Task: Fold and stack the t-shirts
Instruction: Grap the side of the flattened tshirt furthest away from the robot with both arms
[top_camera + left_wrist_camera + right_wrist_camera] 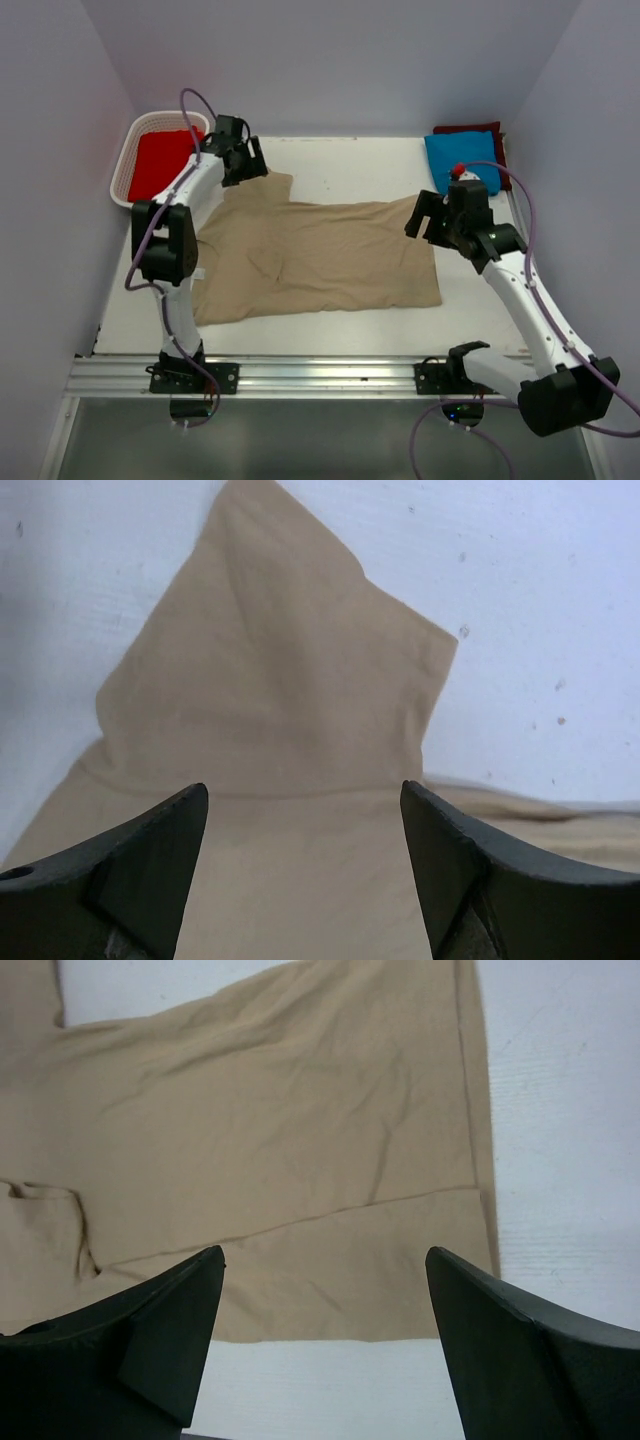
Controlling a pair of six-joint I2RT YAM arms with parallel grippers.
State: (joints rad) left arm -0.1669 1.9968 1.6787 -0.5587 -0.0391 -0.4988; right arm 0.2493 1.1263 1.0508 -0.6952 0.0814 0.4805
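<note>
A tan t-shirt [320,255] lies spread on the white table [340,160], one sleeve [268,186] pointing to the back left. My left gripper [247,164] hovers over that sleeve. In the left wrist view it [305,800] stands open, with only tan cloth [270,700] below. My right gripper [426,216] is above the shirt's right edge. The right wrist view shows it [325,1260] open over the hem [330,1290], nothing between the fingers. A folded blue t-shirt [462,160] rests on a dark maroon one [470,128] at the back right. A red t-shirt [160,160] sits in the basket.
A white lattice basket [135,135] stands at the back left corner, close to my left arm. Grey walls close in the table on three sides. A metal rail [320,375] with both arm bases runs along the near edge.
</note>
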